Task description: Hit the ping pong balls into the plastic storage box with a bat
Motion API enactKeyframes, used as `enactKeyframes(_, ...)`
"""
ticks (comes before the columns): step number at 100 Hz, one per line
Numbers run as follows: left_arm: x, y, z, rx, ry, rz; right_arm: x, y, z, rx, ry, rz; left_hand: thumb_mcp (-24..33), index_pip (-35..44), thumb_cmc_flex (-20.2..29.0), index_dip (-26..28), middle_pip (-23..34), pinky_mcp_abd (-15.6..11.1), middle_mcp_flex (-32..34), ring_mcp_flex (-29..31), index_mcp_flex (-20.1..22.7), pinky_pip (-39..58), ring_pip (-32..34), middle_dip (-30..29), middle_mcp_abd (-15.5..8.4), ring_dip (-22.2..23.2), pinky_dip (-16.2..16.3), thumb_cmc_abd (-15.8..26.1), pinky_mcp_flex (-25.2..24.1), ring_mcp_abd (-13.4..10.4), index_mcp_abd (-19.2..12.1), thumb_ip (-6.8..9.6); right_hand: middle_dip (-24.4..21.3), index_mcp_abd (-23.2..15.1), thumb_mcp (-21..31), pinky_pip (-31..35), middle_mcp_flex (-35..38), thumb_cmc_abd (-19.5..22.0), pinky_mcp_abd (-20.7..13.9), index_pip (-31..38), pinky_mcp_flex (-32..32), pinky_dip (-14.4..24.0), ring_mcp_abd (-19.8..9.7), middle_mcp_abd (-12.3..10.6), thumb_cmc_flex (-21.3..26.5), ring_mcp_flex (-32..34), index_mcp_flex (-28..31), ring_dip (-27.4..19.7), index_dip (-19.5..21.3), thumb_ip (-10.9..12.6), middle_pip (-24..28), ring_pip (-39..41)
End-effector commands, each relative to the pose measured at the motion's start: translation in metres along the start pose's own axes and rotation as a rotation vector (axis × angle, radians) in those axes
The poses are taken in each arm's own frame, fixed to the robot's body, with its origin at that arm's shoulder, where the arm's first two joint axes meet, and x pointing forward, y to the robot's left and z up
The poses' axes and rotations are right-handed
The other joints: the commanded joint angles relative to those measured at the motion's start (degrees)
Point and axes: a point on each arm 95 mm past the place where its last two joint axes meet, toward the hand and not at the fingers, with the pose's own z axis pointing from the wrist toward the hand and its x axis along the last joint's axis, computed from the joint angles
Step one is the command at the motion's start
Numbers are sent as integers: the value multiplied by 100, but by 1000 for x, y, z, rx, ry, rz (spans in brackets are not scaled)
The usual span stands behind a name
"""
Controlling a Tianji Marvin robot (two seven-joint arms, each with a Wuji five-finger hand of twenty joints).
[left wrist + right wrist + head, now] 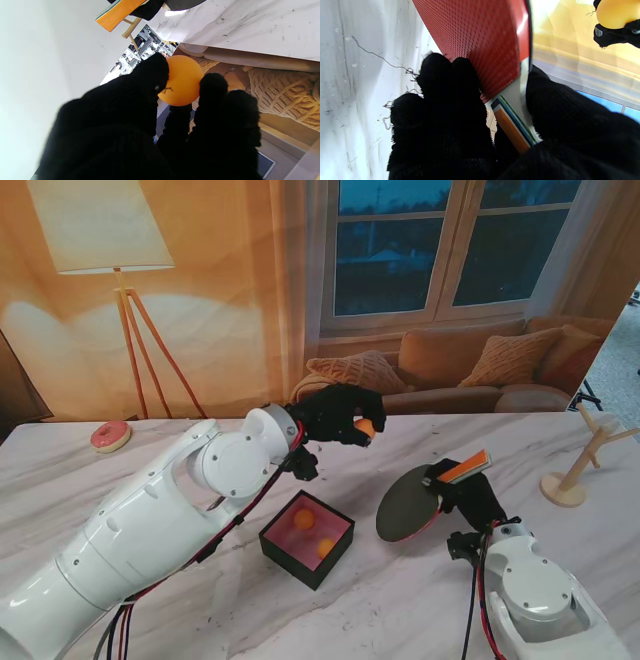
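Black-gloved fingertips of the left hand pinch an orange ping pong ball, thumb on one side and the other fingers on the opposite side, so the ball sits exposed at the tips. That hand is raised off the marble table, above its far middle part, with the white left arm reaching in from the near left.

The right hand is wrapped around the handle of a ping pong bat: in the right wrist view the fingers lie pressed together along the red pimpled face near the neck, with the thumb on the other side of the orange, striped handle. In the stand view the orange handle end juts up and to the right of the hand, while the round blade, dark side up, points left and appears right of the middle. Whether the blade touches the table cannot be told.

A black storage box with a red inside stands on the table near the middle, just left of the bat's blade and nearer to me than the raised ball. Two orange ping pong balls lie inside it.

On the far left of the table lies a pink doughnut. At the far right edge stands a wooden branch-shaped stand on a round base.
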Motion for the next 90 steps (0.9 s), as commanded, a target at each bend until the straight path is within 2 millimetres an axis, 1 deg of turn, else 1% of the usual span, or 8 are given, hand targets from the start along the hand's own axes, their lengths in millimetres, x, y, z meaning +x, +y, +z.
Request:
enactKeyframes(1,11,4,1,-11,32,-19,1,-2,-1,13,3,4,253,131,518,95,605,-596,436,-93,37,245,75,406,-20,-36,98,458,-183,487,91,136,106,-105,723,120,51,544,-208,275,-73,120,-254,-399,532,-105,763,45,48,271,45,25)
enactKeyframes(24,17,10,5,-42,47,-77,6,-7,-2,23,28,17,122,64,552,86,532,-553,384,-214,26,245,81,410,-3,-55,129,551,-301,528,101,149,116,-109,723,126,64,550,-211,270,-60,123,-271,-397,529,-92,759,51,57,270,55,34)
enactKeyframes(47,21,14,10,-75,63,-93,14,-12,-4,33,60,36,-105,-112,398,6,288,-324,286,-509,-53,-12,-139,411,-28,-328,190,652,-580,560,90,216,115,-115,721,129,61,552,-212,265,-54,124,-286,-405,530,-87,760,52,63,270,52,34)
enactKeyframes(60,22,17,11,-102,68,-103,18,-13,-6,35,79,49,-240,-291,286,-77,180,-210,166,-660,-89,-130,-315,344,-14,-501,264,698,-797,668,110,234,116,-119,721,126,62,550,-223,265,-48,122,-287,-410,530,-90,759,52,67,270,53,31)
enactKeyframes(74,20,21,12,-134,78,-102,23,-14,-7,35,104,60,-538,-603,33,-97,473,-148,-124,-694,-110,-186,-557,-259,20,-810,442,696,-757,854,141,203,119,-123,719,128,70,556,-229,264,-40,122,-293,-417,527,-85,754,54,71,269,57,33)
enactKeyframes(80,18,22,12,-145,80,-105,25,-15,-8,37,112,60,-717,-785,-110,-129,612,-138,-238,-646,-110,-147,-696,-676,43,-969,454,709,-683,888,159,183,118,-125,718,128,70,551,-231,263,-38,122,-293,-419,528,-85,753,54,72,269,56,33)
enactKeyframes(87,17,24,12,-154,81,-118,26,-15,-9,40,119,61,-894,-1063,-243,-165,756,-180,-345,-541,-100,50,-701,-1538,70,-1132,414,718,-454,997,202,170,117,-128,717,128,69,556,-233,263,-38,121,-297,-415,527,-84,752,54,74,269,53,32)
enactKeyframes(90,17,24,12,-155,81,-122,27,-15,-9,41,121,62,-961,-1161,-311,-219,727,-187,-362,-503,-107,109,-702,-1711,92,-1156,410,732,-368,1032,220,156,116,-125,716,128,66,555,-233,264,-38,121,-299,-416,527,-84,752,53,75,270,51,29)
